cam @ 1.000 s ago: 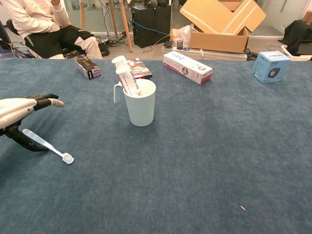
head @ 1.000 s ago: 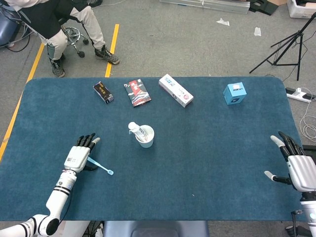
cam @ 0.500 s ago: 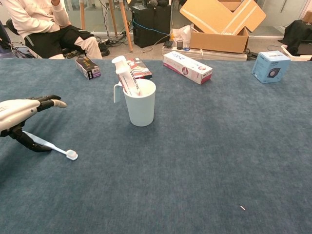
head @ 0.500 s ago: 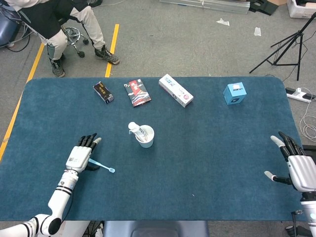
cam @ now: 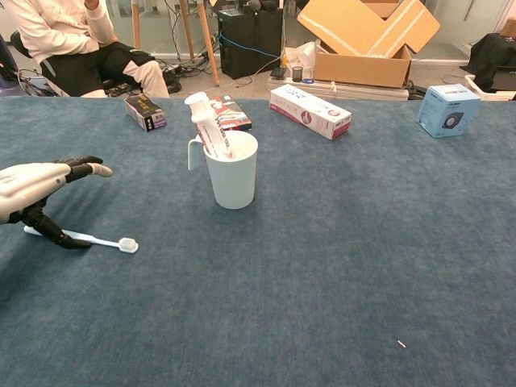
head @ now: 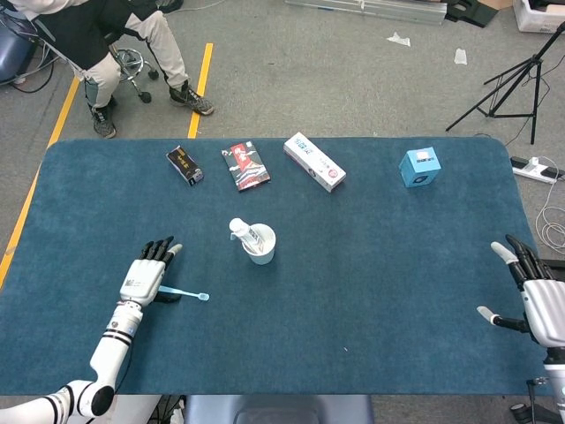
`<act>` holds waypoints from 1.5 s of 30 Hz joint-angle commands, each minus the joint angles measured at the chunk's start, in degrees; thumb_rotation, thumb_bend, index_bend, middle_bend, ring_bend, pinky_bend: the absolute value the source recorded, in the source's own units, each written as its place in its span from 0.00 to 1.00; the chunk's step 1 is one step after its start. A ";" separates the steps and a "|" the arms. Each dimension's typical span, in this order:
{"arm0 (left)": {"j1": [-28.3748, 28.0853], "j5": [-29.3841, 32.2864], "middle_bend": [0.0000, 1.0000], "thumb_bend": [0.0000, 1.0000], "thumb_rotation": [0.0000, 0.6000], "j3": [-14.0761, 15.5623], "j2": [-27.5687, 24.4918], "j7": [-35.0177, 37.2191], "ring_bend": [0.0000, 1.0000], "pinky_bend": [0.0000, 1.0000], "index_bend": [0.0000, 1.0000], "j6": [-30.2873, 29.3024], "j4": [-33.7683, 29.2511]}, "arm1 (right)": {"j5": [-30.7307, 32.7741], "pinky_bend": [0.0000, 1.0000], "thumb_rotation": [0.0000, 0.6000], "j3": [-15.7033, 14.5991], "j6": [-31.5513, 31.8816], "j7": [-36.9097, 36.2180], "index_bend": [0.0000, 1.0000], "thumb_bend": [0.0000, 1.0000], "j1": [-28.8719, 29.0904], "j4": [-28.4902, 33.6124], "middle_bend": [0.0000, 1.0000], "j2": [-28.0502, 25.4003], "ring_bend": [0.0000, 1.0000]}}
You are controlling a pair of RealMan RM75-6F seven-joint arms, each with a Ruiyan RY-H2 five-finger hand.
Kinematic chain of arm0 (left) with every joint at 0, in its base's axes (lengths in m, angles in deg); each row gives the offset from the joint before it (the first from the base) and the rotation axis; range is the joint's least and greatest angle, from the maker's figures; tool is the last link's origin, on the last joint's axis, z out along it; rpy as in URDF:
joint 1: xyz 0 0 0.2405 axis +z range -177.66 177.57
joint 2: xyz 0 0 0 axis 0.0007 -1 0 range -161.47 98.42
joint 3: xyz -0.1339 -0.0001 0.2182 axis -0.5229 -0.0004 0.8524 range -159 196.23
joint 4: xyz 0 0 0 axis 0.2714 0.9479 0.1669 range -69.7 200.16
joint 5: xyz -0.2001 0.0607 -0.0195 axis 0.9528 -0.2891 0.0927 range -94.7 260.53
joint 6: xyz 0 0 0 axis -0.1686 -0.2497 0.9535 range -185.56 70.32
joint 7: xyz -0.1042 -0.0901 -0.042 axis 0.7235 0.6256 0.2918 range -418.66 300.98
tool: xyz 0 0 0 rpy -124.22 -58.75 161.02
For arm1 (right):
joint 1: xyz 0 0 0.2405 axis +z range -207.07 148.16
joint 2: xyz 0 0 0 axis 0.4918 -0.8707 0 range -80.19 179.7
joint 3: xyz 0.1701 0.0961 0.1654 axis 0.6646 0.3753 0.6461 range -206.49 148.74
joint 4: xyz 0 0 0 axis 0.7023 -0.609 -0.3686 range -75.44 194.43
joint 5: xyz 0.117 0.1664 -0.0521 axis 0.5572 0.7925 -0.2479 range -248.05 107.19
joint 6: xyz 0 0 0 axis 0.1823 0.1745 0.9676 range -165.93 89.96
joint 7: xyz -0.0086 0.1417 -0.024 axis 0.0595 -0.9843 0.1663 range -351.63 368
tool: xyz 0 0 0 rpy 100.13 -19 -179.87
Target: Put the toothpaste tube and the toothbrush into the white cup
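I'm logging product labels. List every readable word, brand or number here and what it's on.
No text can be read with confidence.
White box: print too small.
Blue box: only a dark logo, no legible words.
Black box: blurred.
Red-and-black packet: blurred.
Toothpaste tube: unreadable.

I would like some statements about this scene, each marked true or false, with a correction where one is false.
1. The toothpaste tube stands inside the white cup. True.
2. The toothbrush is already in the cup. False: it lies on the table, its handle under the left hand.
3. The right hand holds the blue box. False: it holds nothing, fingers apart, far from the box.
4. The toothbrush head points toward the cup's side. True.
5. The white carton lies at the far side of the table. True.
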 commanded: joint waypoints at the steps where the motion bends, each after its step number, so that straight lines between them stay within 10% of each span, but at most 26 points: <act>1: -0.25 0.45 0.00 0.00 1.00 -0.35 0.31 -0.34 0.00 0.00 0.10 0.18 0.25 | -0.14 0.18 1.00 0.04 0.33 -0.44 0.13 0.04 -0.18 -0.04 0.00 -0.17 0.00; 22: -0.48 4.70 0.00 0.00 1.00 -2.11 0.46 -3.26 0.00 0.00 0.12 0.08 -1.38 | -0.51 0.18 1.00 0.16 1.13 -1.86 0.14 0.04 -0.66 -0.12 0.00 -0.67 0.00; 32: 0.08 12.39 0.00 0.00 1.00 -3.02 -2.76 -7.75 0.00 0.00 0.44 1.46 -9.75 | -0.60 0.18 1.00 0.16 1.33 -1.96 0.13 0.04 -0.82 -0.16 0.00 -0.71 0.00; 45: -0.44 15.61 0.00 0.00 1.00 -3.43 -3.72 -7.75 0.00 0.00 0.51 1.44 -12.58 | -0.40 0.18 1.00 0.23 0.95 -1.79 0.13 0.04 -0.69 -0.17 0.00 -0.63 0.00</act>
